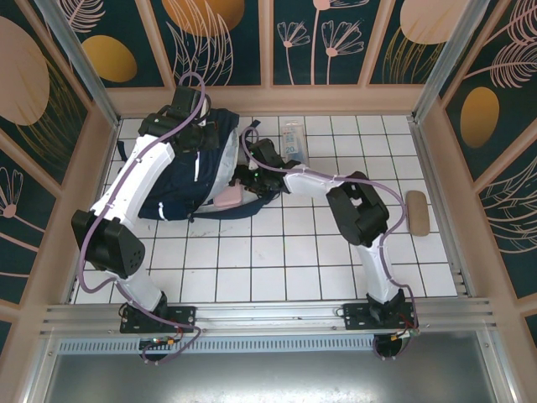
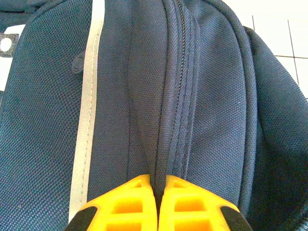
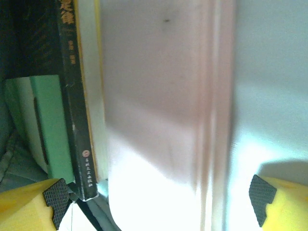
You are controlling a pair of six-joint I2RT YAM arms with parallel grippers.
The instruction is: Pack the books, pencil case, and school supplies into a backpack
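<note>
Left gripper point(image 2: 157, 195) pressed together, pinched fabric fold of backpack point(image 2: 43, 125) beside zipper point(image 2: 182, 72). Right gripper point(image 3: 159, 198) spread around blurred pink pencil case point(image 3: 159, 96). At its 9 o'clock: dark book spine point(image 3: 78, 144), pale green book point(image 3: 48, 130), both cut off. Backpack lay at table's 11 o'clock.

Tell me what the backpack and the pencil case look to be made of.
The backpack: matte navy woven fabric, likely nylon or polyester, going by its fine weave, stitched seams and grey stripe. The pencil case: smooth pale pink with a sheen, perhaps plastic or silicone; too blurred to settle.
</note>
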